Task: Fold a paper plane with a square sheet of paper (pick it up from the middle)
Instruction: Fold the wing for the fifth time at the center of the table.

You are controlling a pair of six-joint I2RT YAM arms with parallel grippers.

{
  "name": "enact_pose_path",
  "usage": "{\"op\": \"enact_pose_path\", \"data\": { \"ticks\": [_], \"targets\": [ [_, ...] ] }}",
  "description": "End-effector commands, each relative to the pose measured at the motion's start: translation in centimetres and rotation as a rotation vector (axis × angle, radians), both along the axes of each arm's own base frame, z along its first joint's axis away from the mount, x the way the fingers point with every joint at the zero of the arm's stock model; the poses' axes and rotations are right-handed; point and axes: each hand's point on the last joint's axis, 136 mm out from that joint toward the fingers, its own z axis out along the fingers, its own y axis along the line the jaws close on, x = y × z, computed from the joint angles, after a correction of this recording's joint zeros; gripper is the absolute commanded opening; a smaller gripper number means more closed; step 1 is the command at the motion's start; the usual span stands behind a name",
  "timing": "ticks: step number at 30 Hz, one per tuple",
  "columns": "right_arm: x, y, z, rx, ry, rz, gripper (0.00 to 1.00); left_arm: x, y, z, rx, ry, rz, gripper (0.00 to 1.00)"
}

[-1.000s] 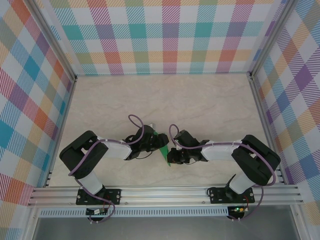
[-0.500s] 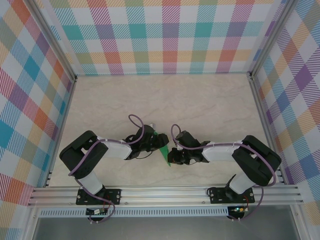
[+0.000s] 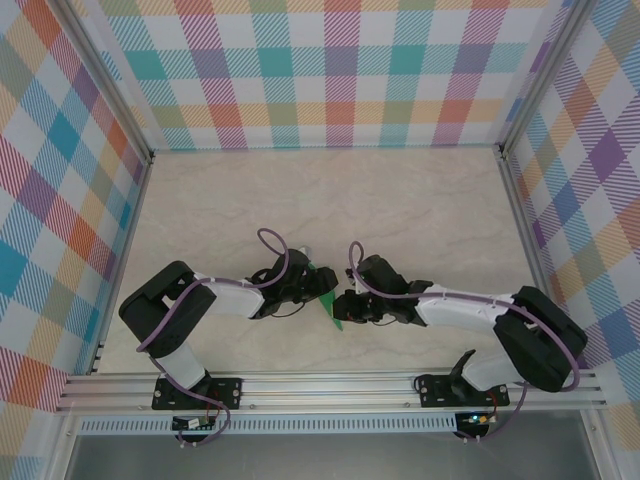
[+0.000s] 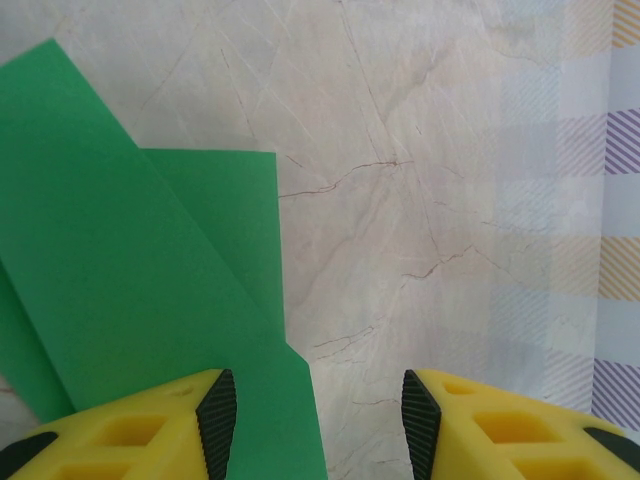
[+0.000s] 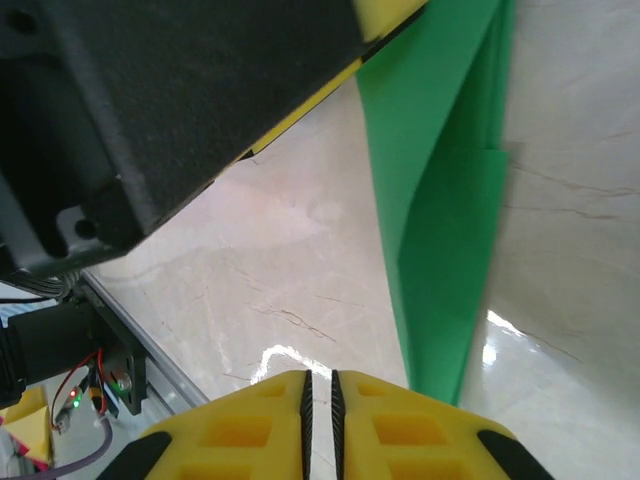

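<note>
The square sheet of paper (image 3: 329,300) is bright green and folded into a narrow pointed shape with overlapping flaps. It is on the table between my two grippers. My left gripper (image 3: 305,285) sits at its left edge. In the left wrist view the paper (image 4: 130,280) runs under the left finger, and the left gripper (image 4: 318,420) is open over the paper's edge. My right gripper (image 3: 345,308) is at the paper's right side. In the right wrist view the right gripper (image 5: 319,395) is shut on nothing, with the paper (image 5: 445,230) just to its right.
The left arm's black and yellow gripper body (image 5: 180,90) hangs close over the right gripper's view. An aluminium rail (image 3: 330,385) runs along the near edge. Plaid walls (image 3: 330,70) close in three sides. Bare marble-pattern table (image 3: 330,200) stretches behind the arms.
The right arm's elbow has swung out to the right and toward the near edge, stretching the arm; its gripper stays beside the paper. The left arm and the paper have not moved.
</note>
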Motion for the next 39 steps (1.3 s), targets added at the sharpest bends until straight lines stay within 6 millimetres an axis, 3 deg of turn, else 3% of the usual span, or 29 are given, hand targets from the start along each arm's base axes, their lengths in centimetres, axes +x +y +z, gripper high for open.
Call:
{"op": "enact_pose_path", "data": {
  "ticks": [1,5,12,16,20,29,34,39],
  "targets": [
    [0.1,1.6,0.3,0.04,0.014,0.048,0.14,-1.4,1.0,-2.3,0.094,0.056,-0.014,0.5],
    [0.2,1.6,-1.3,-0.003,0.044,0.049,0.14,-1.5,1.1,-2.4,0.097,0.059,-0.014,0.5],
    [-1.1,-1.8,-6.4,-0.195,0.125,0.005,0.14,-1.5,1.4,-2.4,0.108,0.059,-0.009,0.5],
    [-1.9,-2.7,-7.8,-0.226,0.162,-0.009,0.14,-1.6,1.6,-2.6,0.117,0.062,-0.01,0.5],
    [-1.7,-2.3,-6.9,-0.199,0.15,-0.006,0.14,-1.6,1.6,-2.8,0.122,0.065,-0.008,0.5],
    [-1.4,0.1,-1.1,-0.023,0.067,0.062,0.17,-1.7,1.6,-2.5,0.118,0.063,-0.009,0.5],
    [-2.2,-0.2,-2.6,-0.048,0.122,0.08,0.18,-1.6,1.5,-2.4,0.113,0.063,-0.008,0.5],
    [-2.8,-2.5,-5.6,-0.174,0.159,0.036,0.18,-1.6,1.5,-2.4,0.114,0.063,-0.01,0.5]
  ]
}}
